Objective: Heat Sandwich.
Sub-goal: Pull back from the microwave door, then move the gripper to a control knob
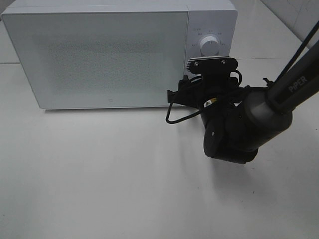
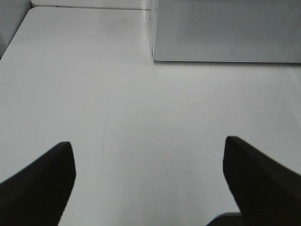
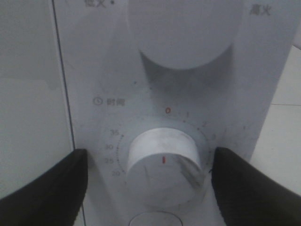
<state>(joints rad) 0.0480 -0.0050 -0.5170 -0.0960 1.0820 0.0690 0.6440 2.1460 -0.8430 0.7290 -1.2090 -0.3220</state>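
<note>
Spread black fingers of the right gripper (image 3: 148, 157) stand released either side of the white timer knob (image 3: 163, 172), whose red mark seems, through the blur, to point at the 0. Seen from the high camera, that arm enters from 3 o'clock to the closed microwave (image 1: 99, 55) at 12 o'clock on the table (image 1: 99, 189). The left gripper (image 2: 148, 150) hangs released over the table, and the sandwich is out of sight in every view.

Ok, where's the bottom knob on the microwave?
In the right wrist view, the bottom knob sits on the microwave's right-hand panel, under the top knob, between the right end effector's open fingers.
</note>
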